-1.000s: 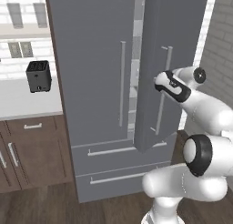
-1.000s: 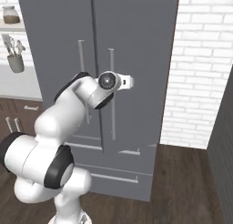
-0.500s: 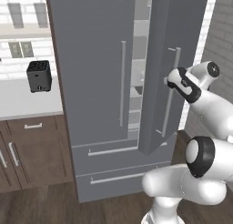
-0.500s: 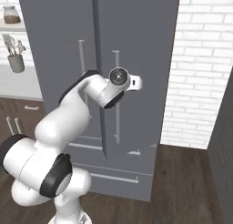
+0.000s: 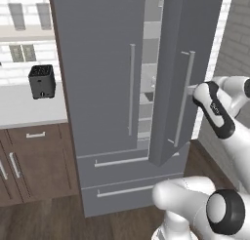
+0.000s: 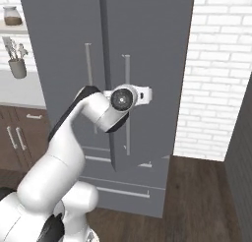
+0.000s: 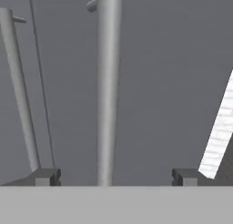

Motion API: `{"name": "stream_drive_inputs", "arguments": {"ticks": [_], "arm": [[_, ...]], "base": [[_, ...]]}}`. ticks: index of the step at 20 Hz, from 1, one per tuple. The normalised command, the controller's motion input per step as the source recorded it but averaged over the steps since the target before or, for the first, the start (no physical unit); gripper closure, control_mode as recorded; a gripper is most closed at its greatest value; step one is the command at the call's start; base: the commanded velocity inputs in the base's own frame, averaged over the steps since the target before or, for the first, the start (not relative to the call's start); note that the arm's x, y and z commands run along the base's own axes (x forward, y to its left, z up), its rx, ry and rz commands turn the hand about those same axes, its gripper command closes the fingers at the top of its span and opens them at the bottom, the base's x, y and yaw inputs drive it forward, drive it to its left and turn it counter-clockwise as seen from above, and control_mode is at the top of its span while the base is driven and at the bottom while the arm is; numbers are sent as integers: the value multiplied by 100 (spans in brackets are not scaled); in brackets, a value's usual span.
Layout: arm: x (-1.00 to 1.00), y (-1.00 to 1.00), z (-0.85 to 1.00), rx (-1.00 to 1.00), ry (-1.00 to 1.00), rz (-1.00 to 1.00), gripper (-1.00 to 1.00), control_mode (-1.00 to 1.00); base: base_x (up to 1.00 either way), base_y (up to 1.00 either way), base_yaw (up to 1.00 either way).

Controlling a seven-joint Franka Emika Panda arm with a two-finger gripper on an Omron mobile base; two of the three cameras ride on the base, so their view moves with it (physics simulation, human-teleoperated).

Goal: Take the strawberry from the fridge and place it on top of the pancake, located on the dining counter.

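a: looking at the fridge (image 5: 102,88), why does its right door (image 5: 185,63) stand at an angle like that?

b: it's swung partway out on its hinge, so a narrow gap shows between the two doors. through it you can make out grey shelves (image 5: 149,95). my guess is the door was meant to go wider, since that gap looks too slim for an arm to reach through.

a: and the gripper (image 7: 116,176)?

b: in the hand view its fingertips (image 7: 45,176) stand wide apart, one on each side of the long bar handle (image 7: 107,82), not touching it. so it's released, holding nothing. the handle runs straight up between them, which fits a hand lined up on the bar to pull it.

a: why sit there with spread fingers?

b: i'd judge it's between grips: either letting go to push the door from another spot, or about to re-take the bar. can't say which.

a: where's the strawberry?

b: can't see it. going by the task it should be inside the fridge, but the gap shows too little to find something that small. the pancake and dining counter aren't in front of the robot here.

a: anything nearby to mind?

b: a black toaster (image 5: 41,81) sits on the wall counter (image 5: 24,107) to the left, well clear of the door's swing.
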Motion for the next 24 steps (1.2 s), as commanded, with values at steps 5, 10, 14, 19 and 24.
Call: {"name": "stream_drive_inputs", "arguments": {"ticks": [5,10,14,19,24], "arm": [[-26,28,59,-17,-4,0,-100,-100],[0,67,41,-31,0,-5,-100,-100],[0,75,23,-36,0,-5,-100,-100],[0,81,5,-35,3,-8,-100,-100],[4,76,0,-30,10,-11,-100,-100]], "base": [[0,0,0],[0,0,0],[0,0,0],[0,0,0],[0,0,0]]}}
